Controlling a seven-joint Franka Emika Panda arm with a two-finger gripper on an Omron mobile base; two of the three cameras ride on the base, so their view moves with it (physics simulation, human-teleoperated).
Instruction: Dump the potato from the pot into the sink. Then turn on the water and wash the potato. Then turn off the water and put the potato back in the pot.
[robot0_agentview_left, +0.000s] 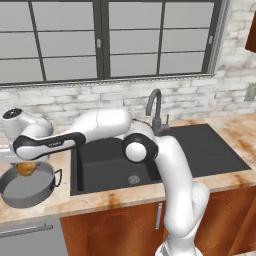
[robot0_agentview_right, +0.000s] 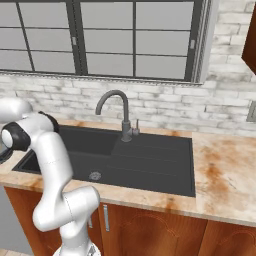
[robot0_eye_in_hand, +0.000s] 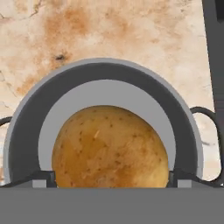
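- The white arm (robot0_agentview_left: 150, 150) is reaching out to its left, over the worktop (robot0_agentview_left: 100, 197) beside the sink (robot0_agentview_left: 165, 155).
- The hand is hanging just above the pot (robot0_agentview_left: 27, 189), which is sitting on the marbled worktop left of the basin.
- The potato (robot0_eye_in_hand: 109, 148) is hanging between the fingers, off the pot's pale grey floor, a speckled golden-brown lump; from the left base view it is peeking out at (robot0_agentview_left: 26, 169), right under the hand.
- The fingers (robot0_eye_in_hand: 43, 178) are standing spread wide, one tip on each side of the potato, gripping it.
- The pot's dark loop handles are sticking out at both sides, one showing at (robot0_eye_in_hand: 205, 118).
- The sink is lying dark and dry, its round drain (robot0_agentview_right: 95, 175) showing in the basin.
- The gooseneck faucet (robot0_agentview_right: 120, 112) is standing behind the sink, in front of the brick wall, with no stream running from it.
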